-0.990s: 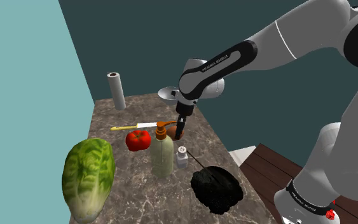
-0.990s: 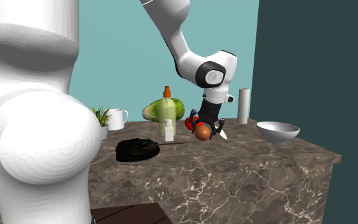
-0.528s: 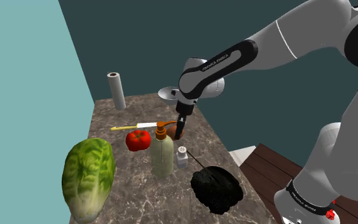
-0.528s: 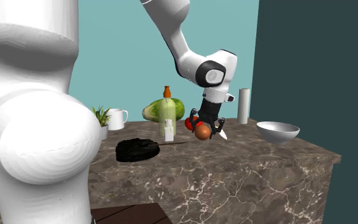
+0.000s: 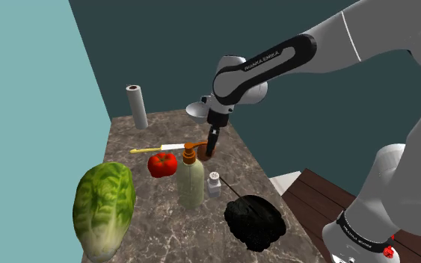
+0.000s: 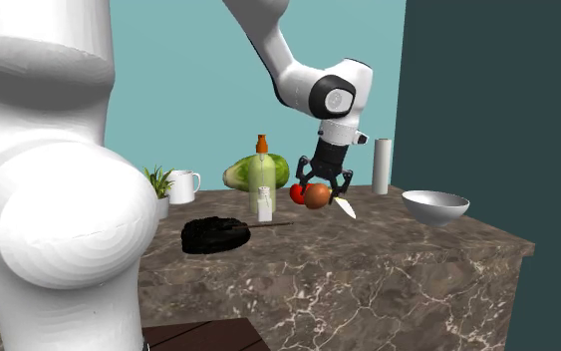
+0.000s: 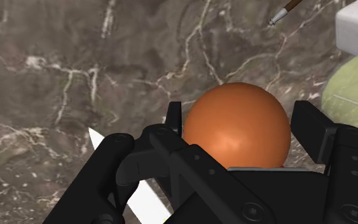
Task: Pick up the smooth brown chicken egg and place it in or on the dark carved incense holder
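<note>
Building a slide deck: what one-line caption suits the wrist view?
Black two-finger claw clasps a smooth brown egg over the dark marbled counter.

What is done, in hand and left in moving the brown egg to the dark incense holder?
Done: the smooth orange-brown egg is clasped in the black two-finger gripper, off the marbled brown countertop. In hand: carrying it. Left: reaching the dark lumpy incense holder and releasing.

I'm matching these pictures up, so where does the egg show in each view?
Shoulder view: the egg is near the middle, a little below it.
Second exterior view: the egg is just right of the middle.
Wrist view: the egg is clasped in the gripper.
Shared landmark: the white-bladed knife, close to the egg in each.
</note>
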`<state>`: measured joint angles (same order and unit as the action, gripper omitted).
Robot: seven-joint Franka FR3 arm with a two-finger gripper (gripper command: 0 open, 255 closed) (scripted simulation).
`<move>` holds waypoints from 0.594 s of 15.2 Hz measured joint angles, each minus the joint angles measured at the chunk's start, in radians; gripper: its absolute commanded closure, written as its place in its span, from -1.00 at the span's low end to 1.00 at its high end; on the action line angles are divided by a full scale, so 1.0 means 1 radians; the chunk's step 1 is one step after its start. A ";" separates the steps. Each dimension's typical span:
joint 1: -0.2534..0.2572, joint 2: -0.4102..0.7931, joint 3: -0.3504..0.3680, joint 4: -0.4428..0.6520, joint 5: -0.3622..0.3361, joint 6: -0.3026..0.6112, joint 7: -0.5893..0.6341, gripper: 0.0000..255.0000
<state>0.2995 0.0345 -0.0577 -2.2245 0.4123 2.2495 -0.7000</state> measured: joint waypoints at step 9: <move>-0.004 -0.060 -0.005 0.054 -0.037 -0.108 0.049 1.00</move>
<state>0.2954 -0.0256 -0.0622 -2.1701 0.3757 2.1419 -0.6514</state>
